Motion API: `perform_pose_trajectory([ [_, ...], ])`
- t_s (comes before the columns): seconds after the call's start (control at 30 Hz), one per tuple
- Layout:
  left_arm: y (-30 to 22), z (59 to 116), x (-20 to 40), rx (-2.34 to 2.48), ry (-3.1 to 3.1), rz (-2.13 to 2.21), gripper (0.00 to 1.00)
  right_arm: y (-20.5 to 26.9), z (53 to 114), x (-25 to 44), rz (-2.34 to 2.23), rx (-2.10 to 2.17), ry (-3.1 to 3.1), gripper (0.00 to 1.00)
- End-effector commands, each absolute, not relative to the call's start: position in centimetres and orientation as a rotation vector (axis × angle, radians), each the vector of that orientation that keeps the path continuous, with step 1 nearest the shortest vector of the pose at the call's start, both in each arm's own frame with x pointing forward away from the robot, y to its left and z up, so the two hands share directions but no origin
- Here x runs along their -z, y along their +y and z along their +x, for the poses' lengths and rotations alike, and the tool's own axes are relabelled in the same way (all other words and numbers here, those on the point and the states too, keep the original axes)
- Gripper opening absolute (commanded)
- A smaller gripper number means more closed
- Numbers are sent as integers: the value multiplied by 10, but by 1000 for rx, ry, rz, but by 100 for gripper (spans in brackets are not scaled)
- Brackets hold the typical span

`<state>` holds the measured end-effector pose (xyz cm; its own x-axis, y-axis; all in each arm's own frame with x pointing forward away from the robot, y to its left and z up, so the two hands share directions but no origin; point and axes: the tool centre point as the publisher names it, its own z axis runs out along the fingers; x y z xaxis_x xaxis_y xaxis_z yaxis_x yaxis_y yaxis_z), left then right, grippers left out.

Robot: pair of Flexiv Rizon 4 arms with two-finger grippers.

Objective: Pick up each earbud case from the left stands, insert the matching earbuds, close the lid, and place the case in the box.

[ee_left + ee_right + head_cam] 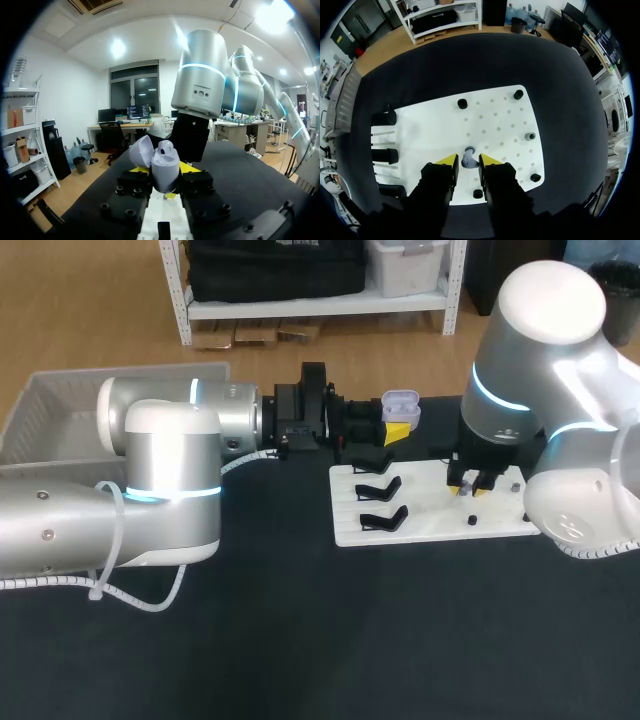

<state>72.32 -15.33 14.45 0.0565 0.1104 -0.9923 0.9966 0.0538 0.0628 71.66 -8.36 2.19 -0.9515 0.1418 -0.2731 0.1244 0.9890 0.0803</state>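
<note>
The left gripper (165, 175) is clamped on one open case (161, 161), held just past the white board's (440, 525) far-left corner, with one seated earbud (166, 146) inside. The right gripper (468, 161) has its jaws slightly apart around one loose earbud (468, 159) on the board. Three black stands (380, 490) line the board's left side.

Black matte table (300, 660), evenly lit from above.

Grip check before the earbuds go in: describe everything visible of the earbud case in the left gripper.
The earbud case is pale lilac, rounded, glossy plastic by its look. Its hinged lid stands open, tilted back; one earbud seems seated inside. It stands upright, clamped from both sides between the left gripper's yellow-tipped fingers, held off the black table.
</note>
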Motion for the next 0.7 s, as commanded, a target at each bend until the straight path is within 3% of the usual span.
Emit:
perform_pose_trajectory([
  [0.03,-153,723,-143,1067,1266,1269,0,-83,717,-22,194,-87,2854,24],
  [0.7,-153,723,-143,1067,1266,1269,0,-86,717,-20,233,-57,2861,27],
])
